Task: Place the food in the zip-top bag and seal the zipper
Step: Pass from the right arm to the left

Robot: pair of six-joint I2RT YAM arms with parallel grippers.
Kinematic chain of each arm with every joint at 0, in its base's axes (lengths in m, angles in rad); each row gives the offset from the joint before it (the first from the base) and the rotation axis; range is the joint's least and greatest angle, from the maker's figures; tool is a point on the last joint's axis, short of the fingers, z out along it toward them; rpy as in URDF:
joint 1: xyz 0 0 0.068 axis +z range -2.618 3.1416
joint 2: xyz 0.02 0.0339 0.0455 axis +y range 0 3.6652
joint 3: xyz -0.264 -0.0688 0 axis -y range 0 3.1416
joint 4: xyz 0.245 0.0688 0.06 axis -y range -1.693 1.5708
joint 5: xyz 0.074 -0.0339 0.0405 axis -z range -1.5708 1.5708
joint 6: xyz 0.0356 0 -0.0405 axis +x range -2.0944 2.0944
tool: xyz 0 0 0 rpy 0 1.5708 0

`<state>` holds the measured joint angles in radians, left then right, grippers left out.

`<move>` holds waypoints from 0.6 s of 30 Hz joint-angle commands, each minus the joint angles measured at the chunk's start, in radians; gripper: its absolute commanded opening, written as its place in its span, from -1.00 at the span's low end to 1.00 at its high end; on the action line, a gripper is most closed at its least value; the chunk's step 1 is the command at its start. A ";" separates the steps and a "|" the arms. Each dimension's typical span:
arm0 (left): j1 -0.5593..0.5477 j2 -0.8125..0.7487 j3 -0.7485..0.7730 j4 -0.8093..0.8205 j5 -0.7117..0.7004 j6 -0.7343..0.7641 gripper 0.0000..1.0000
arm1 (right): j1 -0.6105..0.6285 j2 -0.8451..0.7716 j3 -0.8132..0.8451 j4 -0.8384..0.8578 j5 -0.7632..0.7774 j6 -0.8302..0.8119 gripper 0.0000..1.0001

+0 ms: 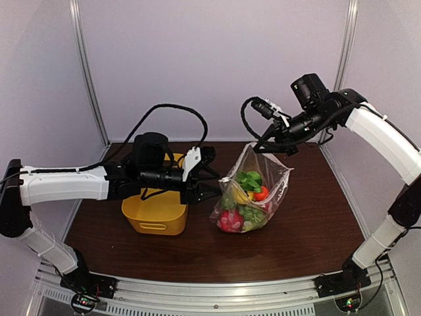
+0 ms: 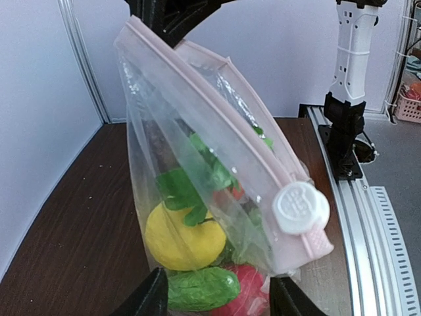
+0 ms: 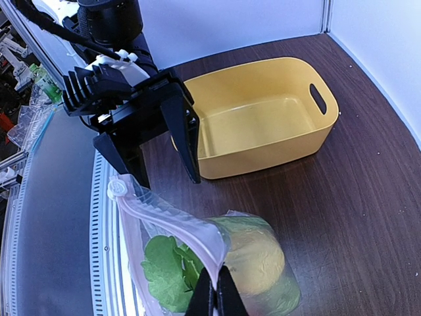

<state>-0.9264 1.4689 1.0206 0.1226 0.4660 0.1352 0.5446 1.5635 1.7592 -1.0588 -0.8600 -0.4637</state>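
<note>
The zip-top bag [image 1: 258, 172] hangs upright over the table, holding the food [image 1: 245, 201]: a yellow lemon [image 2: 184, 238], a green cucumber [image 2: 200, 288], a red piece [image 2: 248, 289] and green leaves. My right gripper [image 3: 216, 297] is shut on the far top corner of the bag, on the pink zipper [image 2: 210, 105]. The zipper's white slider [image 2: 300, 208] sits at the near end of the strip. My left gripper [image 2: 216, 301] is open, with one finger on each side of the bag's left side. I cannot tell whether the fingers touch the plastic.
A yellow plastic basket [image 1: 158, 214] stands under the left arm, left of the bag; it looks empty in the right wrist view. The table rail [image 2: 355, 217] runs along the front edge, with the right arm's base [image 2: 345, 125] at its right end.
</note>
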 commanded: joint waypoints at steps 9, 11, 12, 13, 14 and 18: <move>-0.001 -0.040 0.047 -0.030 0.076 -0.040 0.15 | -0.001 -0.002 0.023 0.048 -0.014 0.028 -1.00; -0.002 -0.006 0.060 -0.007 0.058 -0.056 0.09 | -0.001 0.005 0.031 0.043 -0.016 0.027 -1.00; -0.003 0.008 0.067 -0.004 0.058 -0.057 0.06 | -0.001 0.006 0.034 0.041 -0.016 0.027 -1.00; -0.003 0.020 0.074 -0.003 0.048 -0.058 0.01 | -0.001 0.006 0.033 0.039 -0.015 0.026 -1.00; -0.003 0.031 0.082 -0.005 0.033 -0.060 -0.04 | 0.000 0.004 0.031 0.039 -0.014 0.025 -1.00; -0.003 0.041 0.082 0.003 -0.004 -0.045 -0.23 | -0.001 0.002 0.025 0.040 -0.008 0.023 -1.00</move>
<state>-0.9264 1.5002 1.0775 0.0776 0.4969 0.0925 0.5446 1.5707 1.7592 -1.0489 -0.8593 -0.4419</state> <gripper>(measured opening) 0.419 0.004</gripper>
